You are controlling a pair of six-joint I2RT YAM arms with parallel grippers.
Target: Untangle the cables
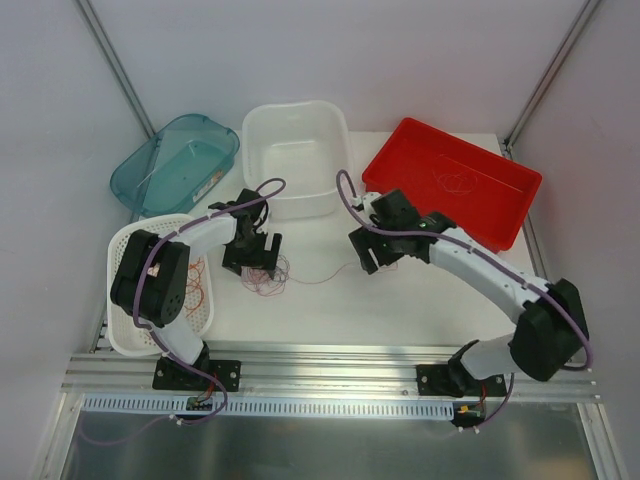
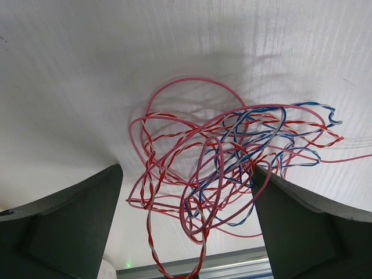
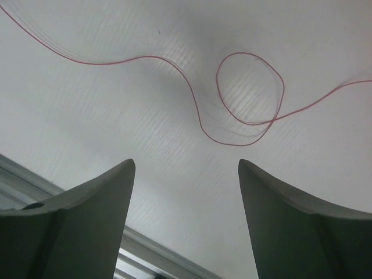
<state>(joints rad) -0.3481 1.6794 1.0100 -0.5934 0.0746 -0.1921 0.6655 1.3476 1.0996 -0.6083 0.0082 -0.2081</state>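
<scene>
The cables form a fist-sized tangle (image 2: 221, 157) of red, pink and blue-white twisted wires on the white table, also seen from above as the tangle (image 1: 268, 276). My left gripper (image 2: 187, 171) stands open right over it, with loops lying between and beyond its dark fingers (image 2: 70, 221). From above, the left gripper (image 1: 252, 262) sits at the tangle's left edge. One thin red wire (image 3: 250, 93) with a single loop lies loose ahead of my right gripper (image 3: 186, 165), which is open and holds nothing. From above, this wire (image 1: 322, 278) runs from the tangle toward the right gripper (image 1: 368, 260).
A red tray (image 1: 500, 205) at the back right holds a small wire loop (image 1: 458, 182). A white tub (image 1: 262, 140) stands at the back centre and a teal container (image 1: 135, 180) at the back left. A white basket (image 1: 120, 250) with some wires (image 1: 196, 285) sits by the left arm.
</scene>
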